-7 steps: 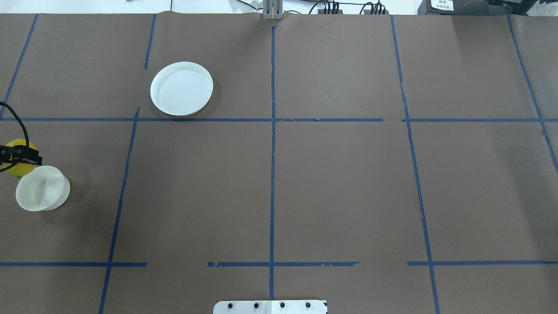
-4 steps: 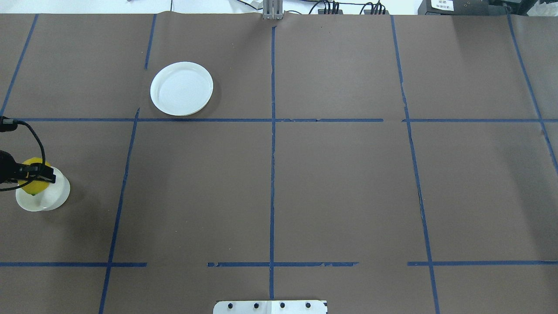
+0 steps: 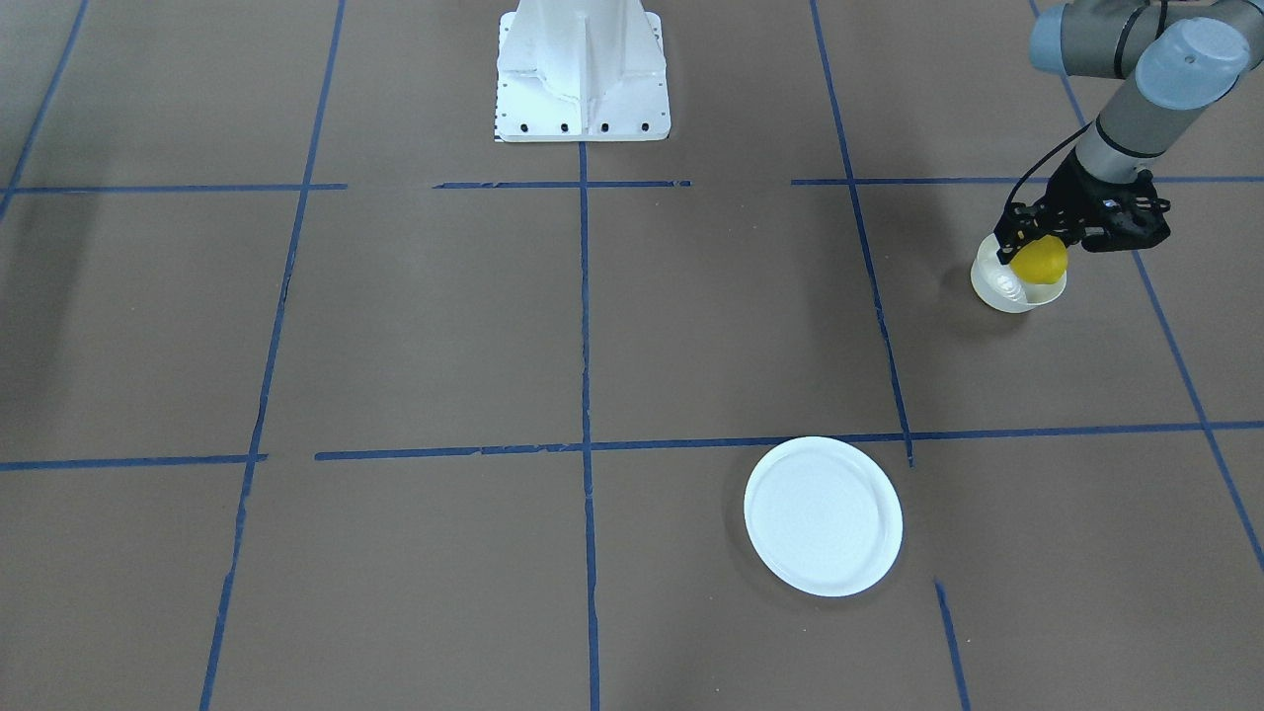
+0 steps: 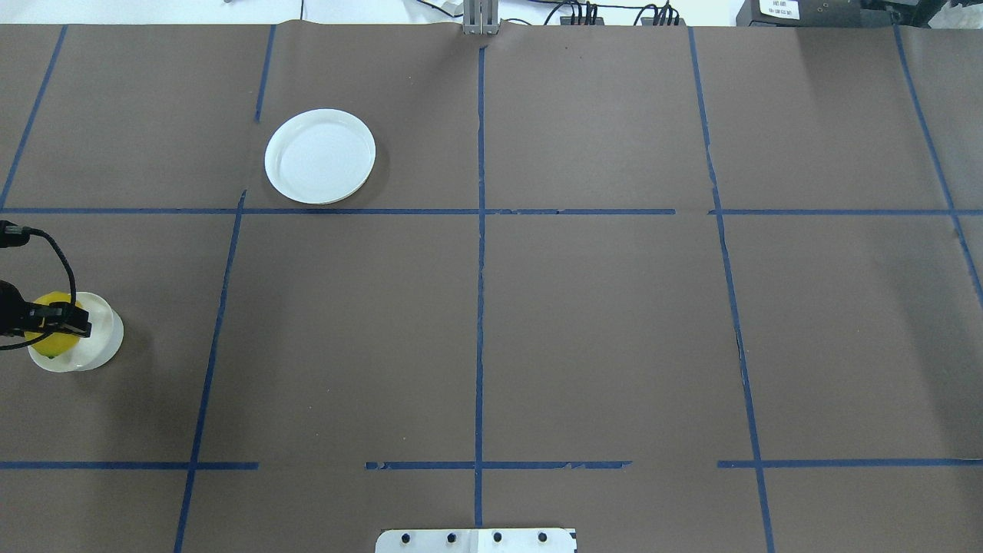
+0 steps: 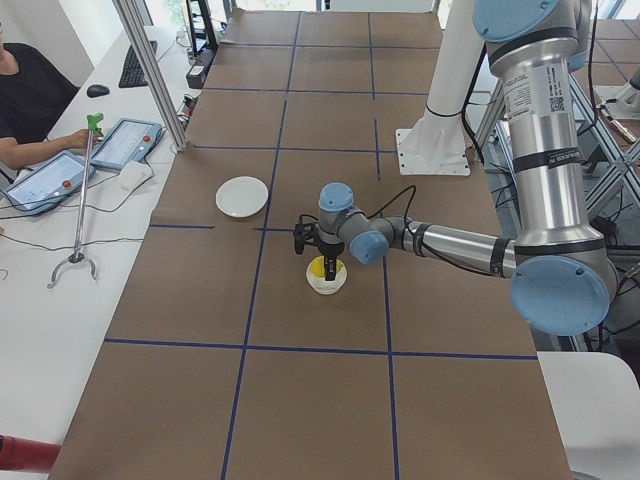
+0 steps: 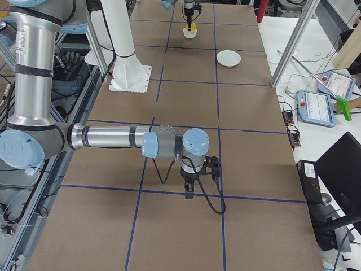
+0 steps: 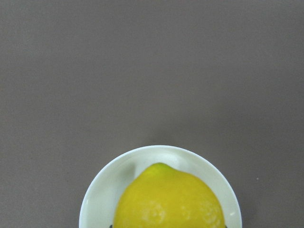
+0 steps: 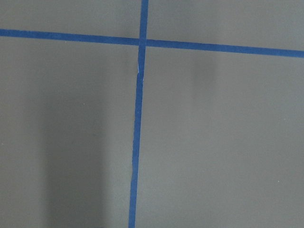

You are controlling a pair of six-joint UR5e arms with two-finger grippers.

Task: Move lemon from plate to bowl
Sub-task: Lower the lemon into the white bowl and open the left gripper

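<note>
- The brown paper-covered counter (image 4: pixel 599 322) carries both dishes, set well apart.
- The grey right arm (image 6: pixel 113 137) hangs over bare counter, out of the way. I cannot tell whether its jaws are wide or narrow.
- The grey left arm (image 3: pixel 1126 118) reaches down with its jaws closed on their load.
- The flat round white plate (image 4: pixel 319 156) lies bare.
- The small deep off-white bowl (image 3: pixel 1007 288) sits directly under the left jaws, ready to catch.
- The glossy yellow oval lemon (image 7: pixel 168 204) is gripped in the bowl's mouth, low enough that release shouldn't bounce it out.

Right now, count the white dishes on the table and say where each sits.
2. The plate lies empty on the robot's left, far side; the bowl stands nearer, at the left edge, beneath the lemon.
</note>
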